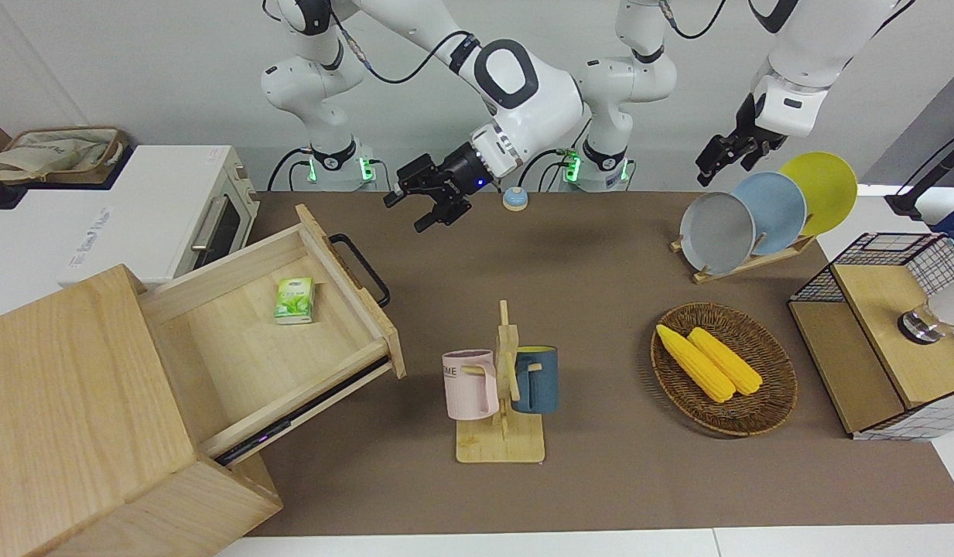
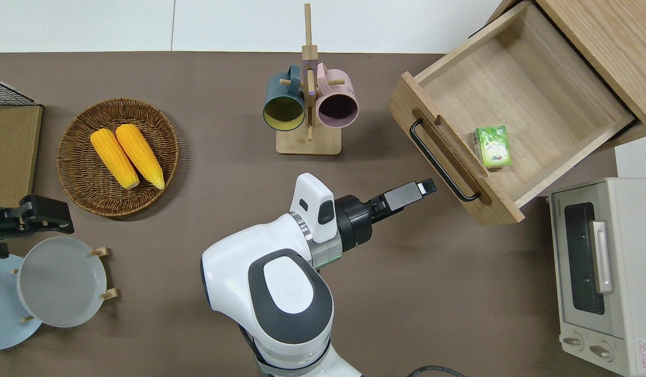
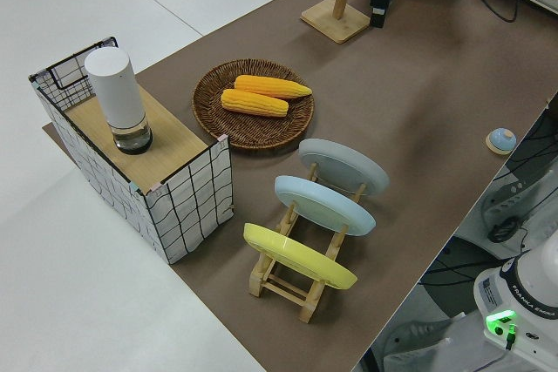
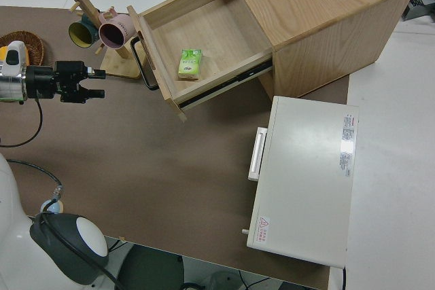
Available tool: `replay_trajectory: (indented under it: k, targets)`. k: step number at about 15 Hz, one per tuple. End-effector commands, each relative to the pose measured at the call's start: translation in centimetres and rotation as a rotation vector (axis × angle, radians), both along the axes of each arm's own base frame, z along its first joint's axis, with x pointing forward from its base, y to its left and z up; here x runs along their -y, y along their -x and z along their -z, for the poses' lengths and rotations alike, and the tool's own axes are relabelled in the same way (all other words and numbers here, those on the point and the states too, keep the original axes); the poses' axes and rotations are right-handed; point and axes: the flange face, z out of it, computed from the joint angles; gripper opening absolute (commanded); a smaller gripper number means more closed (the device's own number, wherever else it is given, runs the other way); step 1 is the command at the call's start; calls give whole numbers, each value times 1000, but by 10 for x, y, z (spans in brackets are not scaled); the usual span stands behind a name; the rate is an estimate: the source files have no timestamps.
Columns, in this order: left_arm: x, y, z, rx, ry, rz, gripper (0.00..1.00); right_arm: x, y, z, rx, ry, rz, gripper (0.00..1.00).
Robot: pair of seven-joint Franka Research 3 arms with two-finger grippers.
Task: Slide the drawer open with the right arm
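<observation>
the drawer (image 2: 516,99) stands pulled well out of its box, at two o'clock in the overhead view; the right gripper (image 2: 426,185), fingers parted and empty, hangs clear of the black handle (image 2: 442,162); a stray swing could knock the drawer front askew; left arm parked.

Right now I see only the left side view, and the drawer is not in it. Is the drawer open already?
Observer: Yes. The drawer stands well out of its light-wood box.
Operator: Does the right gripper hold its handle?
Observer: No. The right gripper is apart from the black bar handle, and its fingers are open.
Operator: Is anything inside the drawer?
Observer: One small green packet lies on the drawer floor, close to the drawer front.
</observation>
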Motion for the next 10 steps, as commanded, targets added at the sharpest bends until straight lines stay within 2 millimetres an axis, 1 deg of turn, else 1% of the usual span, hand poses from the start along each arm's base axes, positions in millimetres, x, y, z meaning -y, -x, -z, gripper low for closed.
replay_trajectory:
  k: [1,3,5,7,9,10]
  targets:
    - [0,3,-4,7,5,9,993,25,4,-46,-29,-234,36,992]
    - [0,3,-4,7,5,9,993,42,1,-67,-26,-335,65,992]
    - [0,3,-4,7,5,10,993,66,-3,-85,-38,-441,118,992]
    - [0,3,-4,7,5,9,993,99,-4,-110,-84,-561,160,992]
    - [0,3,-4,7,5,9,993,141,-6,-135,-153,-676,169,992]
    - [0,3,-4,7,5,10,993,163,-8,-144,-170,-720,181,992]
